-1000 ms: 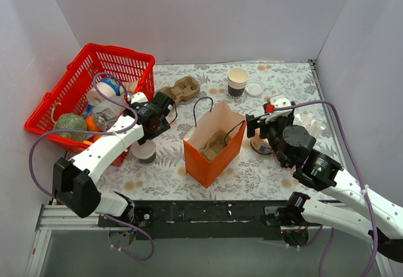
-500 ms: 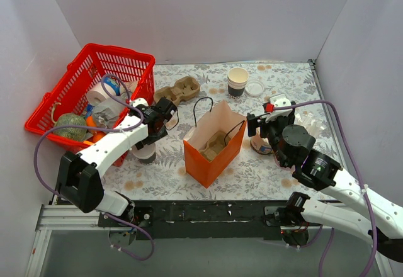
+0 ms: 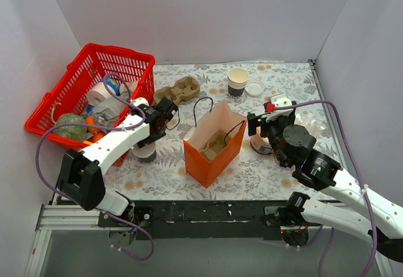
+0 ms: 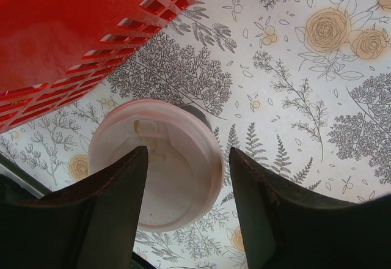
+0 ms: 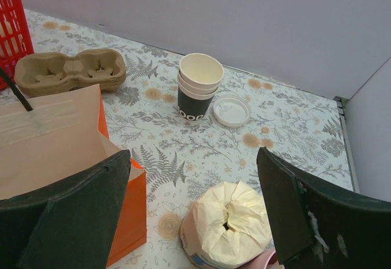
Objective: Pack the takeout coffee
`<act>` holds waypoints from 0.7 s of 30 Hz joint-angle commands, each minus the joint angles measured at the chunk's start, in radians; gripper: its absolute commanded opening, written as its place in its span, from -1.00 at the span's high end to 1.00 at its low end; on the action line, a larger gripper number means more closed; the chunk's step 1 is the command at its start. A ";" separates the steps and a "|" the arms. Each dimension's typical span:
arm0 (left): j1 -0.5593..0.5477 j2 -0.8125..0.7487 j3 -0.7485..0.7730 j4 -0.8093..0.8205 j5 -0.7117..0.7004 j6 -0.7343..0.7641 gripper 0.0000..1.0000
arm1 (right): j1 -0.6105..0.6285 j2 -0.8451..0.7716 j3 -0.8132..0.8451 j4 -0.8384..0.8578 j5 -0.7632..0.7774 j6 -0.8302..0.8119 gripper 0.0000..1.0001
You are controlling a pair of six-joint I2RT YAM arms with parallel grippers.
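Left gripper (image 4: pixel 186 177), narrowed since a second ago, straddling but seemingly not yet clamping takeout coffee (image 4: pixel 162 159) at nine o'clock of orange paper bag (image 3: pixel 211 157), grasp probably imminent; right gripper (image 5: pixel 190 159) spread wide.

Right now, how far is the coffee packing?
Done: only the approach; the takeout coffee stands on the table beside the red basket. In hand: the left fingers straddle its lid, not clamped. Left: grip, lift, lower it into the open orange bag.
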 commanded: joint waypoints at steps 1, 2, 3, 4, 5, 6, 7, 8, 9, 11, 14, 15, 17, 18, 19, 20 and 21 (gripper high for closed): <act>0.004 -0.002 0.005 0.021 0.000 -0.019 -0.08 | -0.002 -0.003 -0.016 0.054 0.020 -0.005 -0.82; 0.004 -0.013 0.007 0.041 0.006 -0.002 -0.04 | -0.002 0.000 -0.016 0.053 0.022 -0.007 -0.82; 0.006 -0.016 0.004 0.050 0.012 0.005 0.00 | -0.002 -0.002 -0.016 0.054 0.023 -0.007 -0.82; 0.007 -0.017 -0.001 0.057 0.022 0.013 0.04 | -0.002 0.000 -0.015 0.054 0.023 -0.007 -0.81; 0.007 -0.017 -0.001 0.060 0.034 0.025 0.12 | -0.002 -0.002 -0.015 0.051 0.023 -0.008 -0.81; 0.009 -0.016 -0.002 0.058 0.040 0.029 0.17 | -0.002 0.000 -0.013 0.053 0.025 -0.009 -0.81; 0.007 -0.013 -0.001 0.055 0.045 0.029 0.21 | -0.002 -0.003 -0.015 0.051 0.025 -0.009 -0.81; 0.007 -0.013 -0.001 0.049 0.049 0.030 0.22 | -0.002 -0.002 -0.015 0.053 0.027 -0.009 -0.81; 0.009 -0.013 -0.001 0.047 0.052 0.032 0.29 | -0.002 -0.002 -0.015 0.054 0.027 -0.009 -0.81; 0.007 -0.014 0.001 0.049 0.057 0.036 0.36 | -0.002 -0.002 -0.016 0.057 0.027 -0.009 -0.81; 0.007 -0.019 0.008 0.058 0.075 0.050 0.52 | -0.002 0.000 -0.016 0.057 0.027 -0.009 -0.80; 0.007 -0.020 0.010 0.061 0.087 0.055 0.56 | -0.003 0.000 -0.016 0.059 0.027 -0.009 -0.80; 0.007 -0.025 0.017 0.073 0.100 0.073 0.74 | -0.002 0.000 -0.016 0.060 0.027 -0.009 -0.79; 0.007 -0.028 0.017 0.077 0.106 0.081 0.81 | -0.002 0.001 -0.016 0.059 0.027 -0.009 -0.79; 0.007 -0.031 0.019 0.078 0.121 0.096 0.95 | -0.002 0.000 -0.016 0.062 0.027 -0.007 -0.79; 0.007 -0.036 0.021 0.092 0.129 0.108 1.00 | -0.002 0.000 -0.016 0.060 0.028 -0.008 -0.79; 0.007 -0.039 0.019 0.093 0.137 0.113 1.00 | -0.002 0.001 -0.018 0.062 0.027 -0.010 -0.79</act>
